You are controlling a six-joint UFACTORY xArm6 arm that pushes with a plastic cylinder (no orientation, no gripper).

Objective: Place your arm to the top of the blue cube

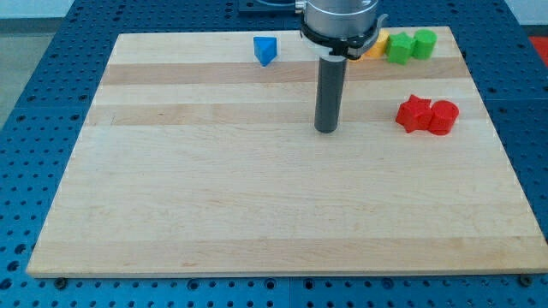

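Note:
The blue cube (266, 50) sits near the view's top edge of the wooden board (257, 197), left of centre. My tip (325, 129) rests on the board below and to the right of the blue cube, well apart from it. The dark rod rises from the tip to the arm's grey body at the view's top.
Two green blocks (408, 45) sit at the view's top right, next to a yellow block (378, 43) and an orange one partly hidden behind the arm. A red star block (414, 113) and a red cylinder (443, 117) touch each other at the right.

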